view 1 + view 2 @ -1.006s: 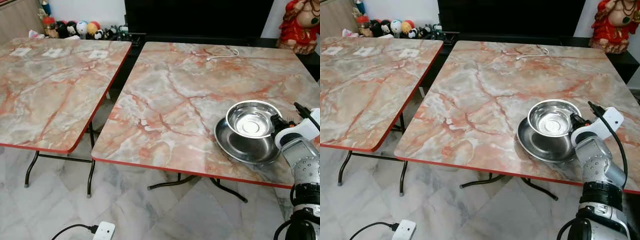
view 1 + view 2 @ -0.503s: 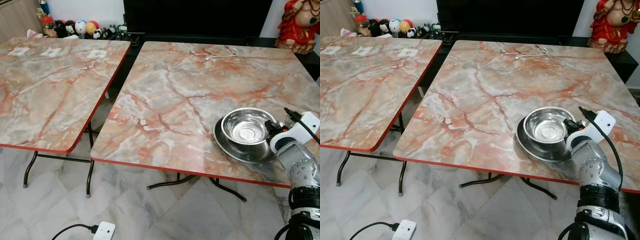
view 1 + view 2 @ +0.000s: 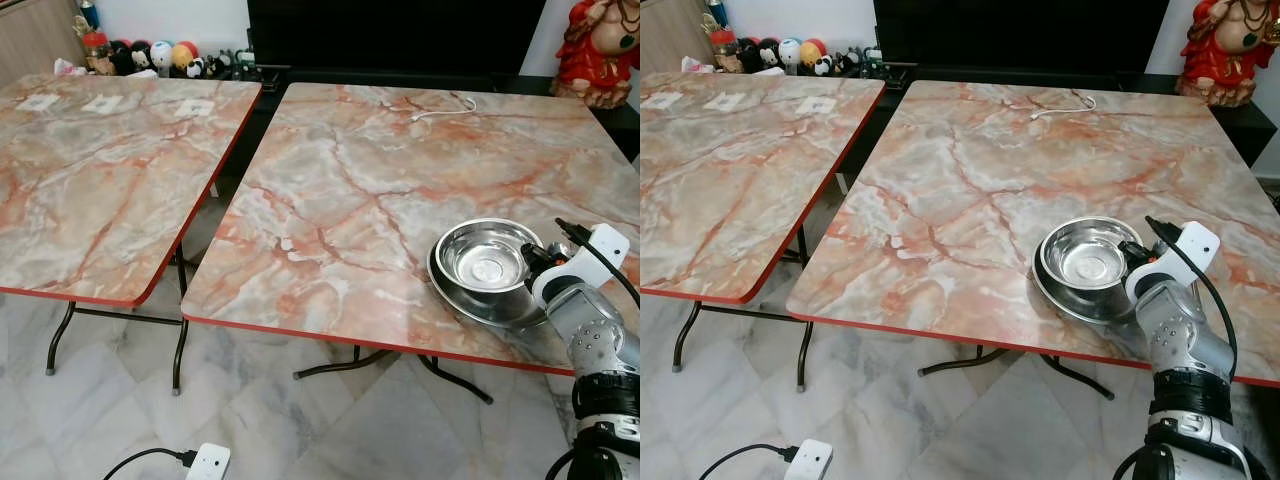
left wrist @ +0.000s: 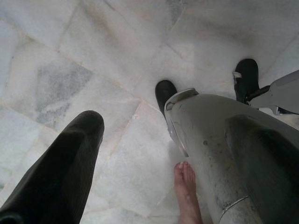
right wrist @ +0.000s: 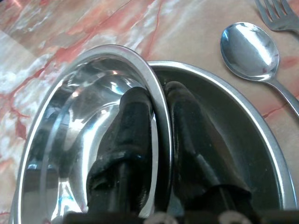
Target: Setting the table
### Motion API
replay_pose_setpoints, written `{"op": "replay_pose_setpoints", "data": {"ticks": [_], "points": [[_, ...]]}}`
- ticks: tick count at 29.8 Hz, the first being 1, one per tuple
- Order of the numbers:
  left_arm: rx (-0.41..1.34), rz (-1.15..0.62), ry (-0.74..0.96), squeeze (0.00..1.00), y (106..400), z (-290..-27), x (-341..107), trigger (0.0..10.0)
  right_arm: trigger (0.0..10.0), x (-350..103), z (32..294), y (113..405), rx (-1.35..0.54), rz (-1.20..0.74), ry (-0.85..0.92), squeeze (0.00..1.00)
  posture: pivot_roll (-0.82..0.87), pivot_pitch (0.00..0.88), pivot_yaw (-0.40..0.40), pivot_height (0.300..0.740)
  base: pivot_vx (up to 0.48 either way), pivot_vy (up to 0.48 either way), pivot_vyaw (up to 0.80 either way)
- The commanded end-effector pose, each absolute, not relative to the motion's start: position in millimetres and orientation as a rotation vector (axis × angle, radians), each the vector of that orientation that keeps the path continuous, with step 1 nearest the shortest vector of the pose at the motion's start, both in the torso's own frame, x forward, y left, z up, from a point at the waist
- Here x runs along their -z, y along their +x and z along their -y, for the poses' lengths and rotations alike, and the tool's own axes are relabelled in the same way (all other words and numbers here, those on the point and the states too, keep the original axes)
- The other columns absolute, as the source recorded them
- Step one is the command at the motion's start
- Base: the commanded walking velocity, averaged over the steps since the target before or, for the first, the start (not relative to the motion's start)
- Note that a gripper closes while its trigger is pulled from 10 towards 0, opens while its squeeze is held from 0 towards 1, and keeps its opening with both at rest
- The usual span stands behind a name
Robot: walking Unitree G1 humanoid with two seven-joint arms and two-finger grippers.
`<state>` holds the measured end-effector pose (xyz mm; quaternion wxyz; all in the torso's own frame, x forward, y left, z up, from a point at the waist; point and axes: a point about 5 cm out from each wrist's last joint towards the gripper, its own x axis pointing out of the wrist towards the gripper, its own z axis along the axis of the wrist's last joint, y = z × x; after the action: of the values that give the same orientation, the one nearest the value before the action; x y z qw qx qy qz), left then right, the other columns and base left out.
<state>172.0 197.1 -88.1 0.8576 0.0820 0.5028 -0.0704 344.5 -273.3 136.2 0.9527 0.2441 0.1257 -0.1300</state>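
Right wrist view: bowl (image 5: 70, 135) rim between jaws (over plate (image 5: 243, 140))

Bowl (image 5: 93, 135), plate (image 5: 243, 140), spoon (image 5: 247, 46): polished, mirror-bright metal. Table (image 3: 340, 190): glossy marble-look top.

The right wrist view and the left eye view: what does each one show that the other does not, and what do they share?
The right wrist view alone shows a spoon and fork tines lying on the table beside the plate, and how the right pincer clamps the bowl's wall, one finger inside and one outside. The left eye view alone shows the second table, the white cable and the red figurine. Both show the steel bowl in the steel plate on the marble table.
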Motion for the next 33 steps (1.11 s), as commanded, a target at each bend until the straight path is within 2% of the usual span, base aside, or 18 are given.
{"op": "replay_pose_setpoints", "data": {"ticks": [1, 2, 5, 6, 7, 8, 16, 18, 19, 20, 21, 23, 25, 29, 33], "points": [[0.145, -1.08, 0.184, 0.0, 166.6, -200.0, 90.2, 10.0, 10.0, -141.6, 274.5, 346.7, 0.276, -0.241, 0.468, 0.82, 0.03, 0.04, -0.008, 0.74, 0.0, 0.0, 0.0], [0.146, -1.081, 0.184, 0.0, 166.4, -200.0, 90.3, 10.0, 10.0, -141.5, 274.4, 346.4, 0.274, -0.24, 0.469, 0.81, 0.03, 0.04, -0.008, 0.74, 0.0, 0.0, 0.0], [0.144, -1.084, 0.181, 0.0, 165.9, -200.0, 90.5, 10.0, 10.0, -139.4, 274.2, 345.6, 0.272, -0.246, 0.464, 0.71, 0.03, 0.04, -0.008, 0.74, 0.0, 0.0, 0.0], [0.145, -1.085, 0.181, 0.0, 165.7, -200.0, 90.6, 10.0, 10.0, -139.2, 274.5, 345.4, 0.274, -0.247, 0.461, 0.71, 0.04, 0.043, -0.009, 0.74, 0.0, 0.0, 0.0], [0.145, -1.085, 0.181, 0.0, 165.5, -200.0, 90.7, 10.0, 10.0, -139.1, 275.0, 345.4, 0.276, -0.245, 0.459, 0.56, 0.04, 0.043, -0.009, 0.74, 0.0, 0.0, 0.0], [0.144, -1.086, 0.18, 0.0, 165.3, -200.1, 90.8, 10.0, 10.0, -139.2, 275.5, 345.6, 0.279, -0.242, 0.456, 0.53, 0.04, 0.043, -0.009, 0.74, 0.0, 0.0, 0.0], [0.141, -1.087, 0.177, 0.0, 164.9, -200.2, 90.9, 10.0, 10.0, -140.8, 279.5, 346.3, 0.305, -0.235, 0.432, 0.51, 0.04, 0.044, -0.009, 0.74, 0.0, 0.0, 0.0], [0.141, -1.087, 0.177, 0.0, 164.9, -200.2, 90.9, 10.0, 10.0, -141.5, 281.2, 346.2, 0.316, -0.231, 0.423, 0.44, 0.04, 0.044, -0.009, 0.74, 0.0, 0.0, 0.0], [0.141, -1.087, 0.176, 0.0, 164.9, -200.2, 90.9, 10.0, 10.0, -141.7, 281.5, 346.2, 0.318, -0.231, 0.422, 0.44, 0.04, 0.044, -0.009, 0.74, 0.0, 0.0, 0.0], [0.141, -1.086, 0.176, 0.0, 164.9, -200.1, 90.9, 10.0, 10.0, -142.2, 282.6, 346.1, 0.323, -0.229, 0.418, 0.37, 0.04, 0.043, -0.01, 0.74, 0.0, 0.0, 0.0], [0.141, -1.086, 0.175, 0.0, 165.0, -200.1, 90.9, 10.0, 10.0, -142.5, 283.3, 346.1, 0.326, -0.227, 0.416, 0.37, 0.04, 0.043, -0.01, 0.74, 0.0, 0.0, 0.0], [0.143, -1.087, 0.175, 0.0, 165.1, -200.0, 90.8, 10.0, 10.0, -144.7, 286.0, 345.6, 0.342, -0.218, 0.385, 0.27, 0.04, 0.042, -0.01, 0.74, 0.0, 0.0, 0.0], [0.145, -1.087, 0.174, 0.0, 165.1, -200.0, 90.8, 10.0, 10.0, -149.0, 290.4, 344.6, 0.373, -0.188, 0.353, 0.0, 0.04, 0.042, -0.01, 0.74, 0.0, 0.0, 0.0], [0.147, -1.088, 0.175, 0.0, 164.9, -200.0, 90.9, 10.0, 10.0, -159.7, 296.4, 343.1, 0.415, -0.101, 0.299, 0.0, 0.04, 0.045, -0.011, 0.74, 0.0, 0.0, 0.0], [0.142, -1.086, 0.175, 0.0, 164.2, -200.9, 91.1, 10.0, 10.0, -189.1, 290.6, 335.5, 0.384, 0.168, 0.182, 0.0, 0.03, 0.047, -0.013, 0.74, 0.0, 0.0, 0.0]]}}
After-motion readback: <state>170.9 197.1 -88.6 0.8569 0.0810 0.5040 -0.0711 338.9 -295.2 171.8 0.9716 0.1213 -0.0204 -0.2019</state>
